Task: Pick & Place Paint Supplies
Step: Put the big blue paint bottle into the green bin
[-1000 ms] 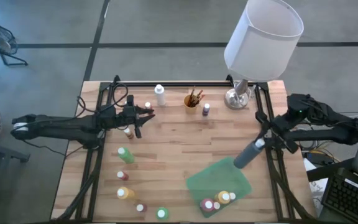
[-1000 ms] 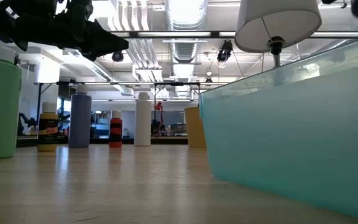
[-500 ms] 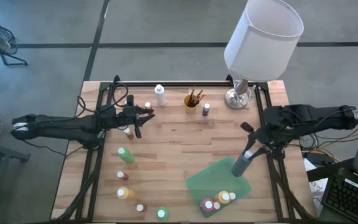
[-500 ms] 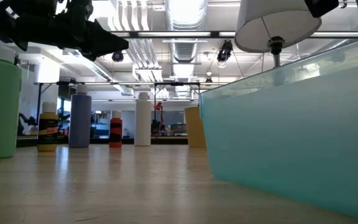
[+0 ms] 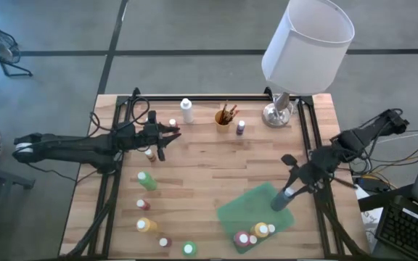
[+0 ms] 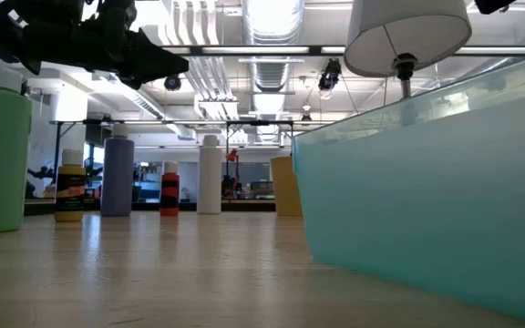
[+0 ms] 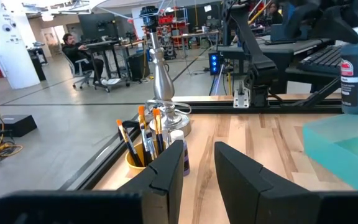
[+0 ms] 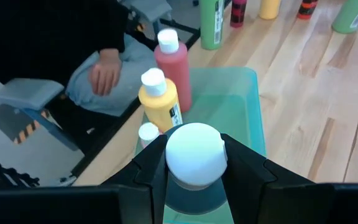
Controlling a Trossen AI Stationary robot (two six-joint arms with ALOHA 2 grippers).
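1. My right fingers [image 8: 194, 163] are clamped on the white cap of a blue-grey bottle [image 5: 282, 197], one finger on each side, and it hangs upright over the green bin [image 5: 247, 210]
2. In the high view that bottle sits near the bin's 1 o'clock corner, with the bin down at about 5 o'clock on the bench [image 5: 202, 174]
3. Below me in the bin stand a red bottle [image 8: 174, 67] and a yellow bottle [image 8: 160, 99], touching each other, so the free room is beside them
4. I judge this bottle stiff plastic, smooth and fairly light; held by the cap alone it could swing or slip, so easy does it
5. My left fingers [image 5: 167, 135] hover at around 10 o'clock, set a little apart and holding nothing
6. Waiting out there: a white bottle [image 5: 187, 111], a cup of brushes [image 5: 225, 115], a small purple bottle [image 5: 240, 127], and green bottles at 7 o'clock [image 5: 146, 180]
7. The lamp [image 5: 307, 43] stays put at 1 o'clock
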